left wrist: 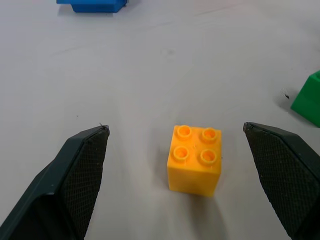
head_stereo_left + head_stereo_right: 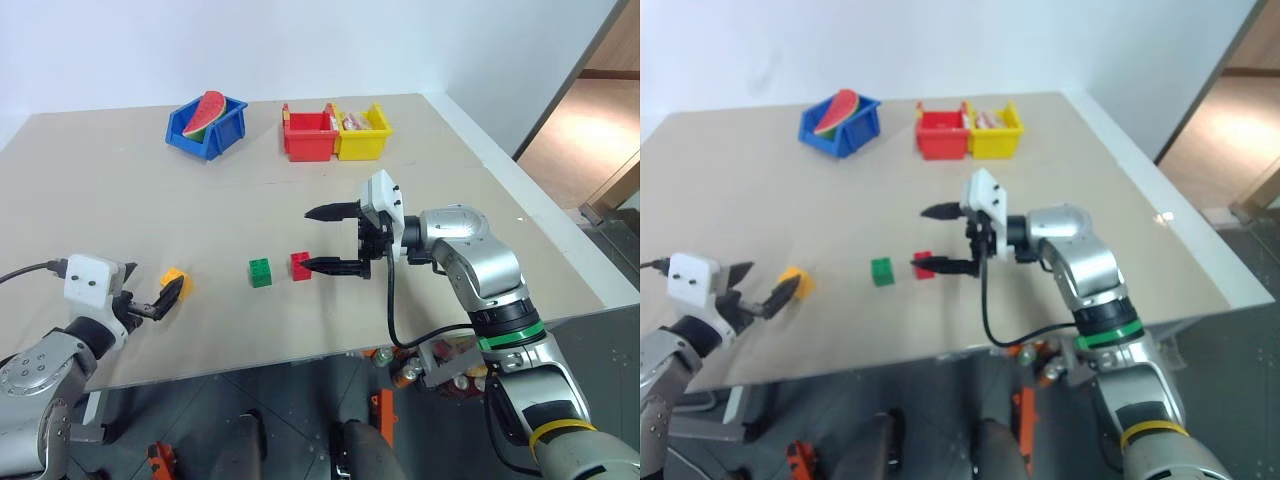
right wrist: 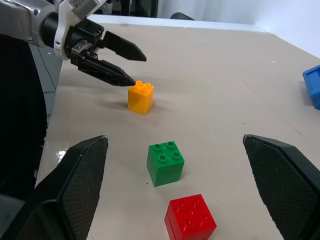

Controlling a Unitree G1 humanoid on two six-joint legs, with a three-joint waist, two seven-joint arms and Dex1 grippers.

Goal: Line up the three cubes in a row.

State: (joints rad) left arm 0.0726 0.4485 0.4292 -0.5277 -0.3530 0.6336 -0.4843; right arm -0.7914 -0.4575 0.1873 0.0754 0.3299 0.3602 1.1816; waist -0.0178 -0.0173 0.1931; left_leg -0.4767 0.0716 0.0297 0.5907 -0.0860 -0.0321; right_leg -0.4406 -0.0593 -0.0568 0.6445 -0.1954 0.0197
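A broad tan table (image 2: 300, 180) fills the head views, its far edge in the upper part of the frame carrying a blue bin (image 2: 207, 128) with a watermelon slice and, to its right, a red bin (image 2: 308, 135) touching a yellow bin (image 2: 364, 133). At centre right the right gripper (image 2: 325, 240) hangs with jaws spread wide and empty, its lower finger tip just beside the red cube (image 2: 300, 265). At lower left the left gripper (image 2: 160, 300) is likewise fully released, holding nothing, its fingers reaching toward the yellow-orange cube (image 2: 174, 278).

The three cubes sit low in the frame, near the table's front edge: green cube (image 2: 260, 272) just left of the red one, close but apart, the yellow-orange one well apart farther left. All stand studs up. Being cubes, they have no real long axis; in the left wrist view the yellow-orange cube (image 1: 195, 159) sits slightly skewed to the fingers flanking it, one corner turned a little toward the camera.

The likely hazard is that skew: jaws closing on corners rather than flat faces could twist or squirt the block aside. A careless carry rightward could also knock the green cube, and the right gripper's low finger could nudge the red one out of line.
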